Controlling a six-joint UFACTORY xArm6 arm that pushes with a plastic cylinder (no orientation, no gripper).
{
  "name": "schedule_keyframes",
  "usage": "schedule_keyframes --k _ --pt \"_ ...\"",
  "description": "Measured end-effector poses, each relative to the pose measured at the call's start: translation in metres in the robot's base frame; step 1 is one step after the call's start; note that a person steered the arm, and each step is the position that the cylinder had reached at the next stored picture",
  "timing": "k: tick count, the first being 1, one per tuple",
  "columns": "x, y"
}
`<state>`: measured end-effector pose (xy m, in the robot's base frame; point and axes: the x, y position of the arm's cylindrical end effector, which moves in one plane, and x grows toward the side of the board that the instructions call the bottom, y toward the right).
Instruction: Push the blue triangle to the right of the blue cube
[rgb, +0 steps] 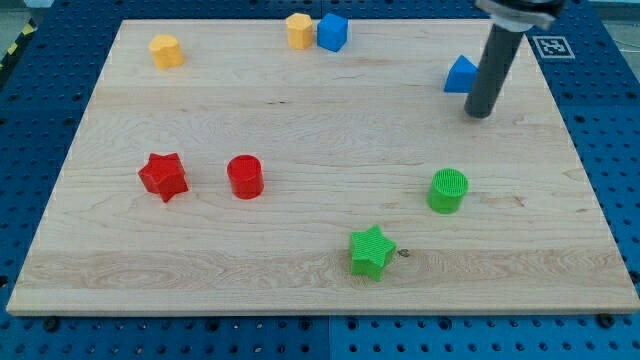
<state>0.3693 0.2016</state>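
My tip sits just right of the blue triangle block, gripping nothing; the blue cube block is well left, touching a yellow block.

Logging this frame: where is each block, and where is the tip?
blue triangle: top right, touching my tip's left
my tip: down on the board
blue cube: top edge, beside yellow block
red star, red cylinder: left, apart

Open board between blue triangle and blue cube, yellow block touching cube's left
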Motion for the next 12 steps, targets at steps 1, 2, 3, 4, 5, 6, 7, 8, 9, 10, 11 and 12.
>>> schedule_keyframes --k 1,2,3,4,5,6,7,8,9,10,11,12 --pt "-0.021 -0.035" --pt "-0.044 -0.094" --pt "-0.055 -0.107" --pt "-0.012 -0.073" --pt "-0.009 -0.031" --pt "-0.058 -0.029" --pt "-0.108 -0.054" --pt "-0.102 -0.051" --pt "-0.073 -0.014" --pt "-0.055 0.033" --pt "-0.073 0.058" --pt "-0.102 0.03"
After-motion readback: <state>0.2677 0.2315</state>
